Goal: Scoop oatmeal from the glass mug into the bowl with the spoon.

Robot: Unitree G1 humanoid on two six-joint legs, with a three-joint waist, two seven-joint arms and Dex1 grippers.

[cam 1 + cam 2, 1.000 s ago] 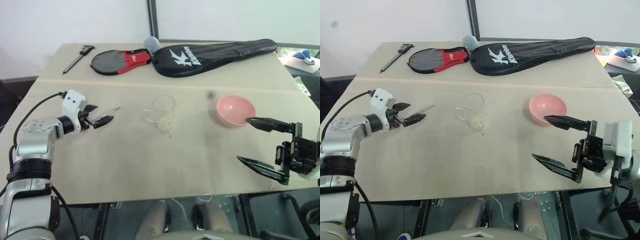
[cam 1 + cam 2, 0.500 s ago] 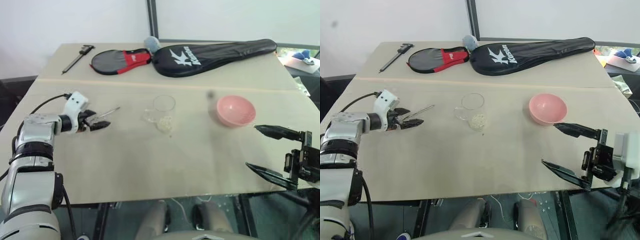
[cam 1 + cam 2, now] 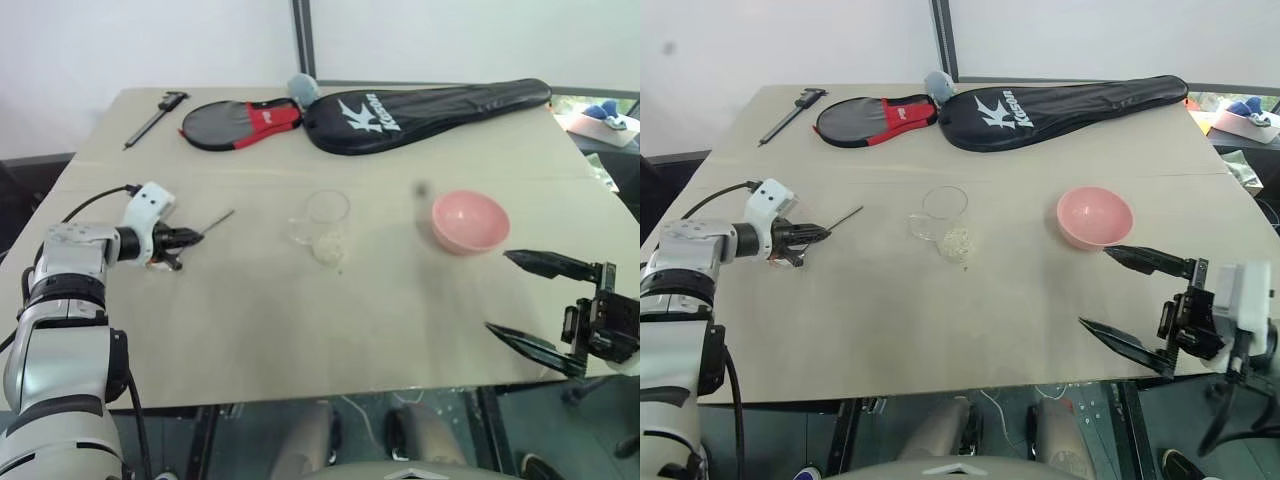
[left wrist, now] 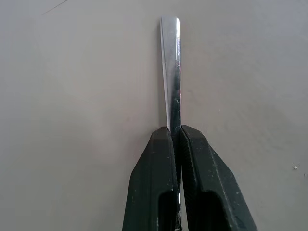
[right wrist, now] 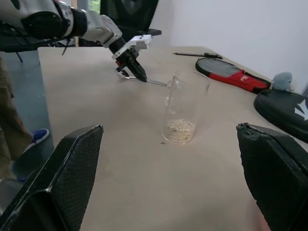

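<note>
Soft, even daylight; faint shadows; head views slightly hazy.

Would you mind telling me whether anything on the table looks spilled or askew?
Nothing stands out. The glass mug stands upright with the oatmeal inside, and the pink bowl sits level. The left pincer grips the spoon handle.

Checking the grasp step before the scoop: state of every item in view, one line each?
left gripper: shut on the spoon handle.
right gripper: open, holding nothing, near the table's front edge.
spoon: handle pinched, lying low over the table.
glass mug: upright, oatmeal at its bottom.
oatmeal: small heap inside the mug.
bowl: upright, looks empty.
racket cover: closed, flat at the table's far side.
</note>
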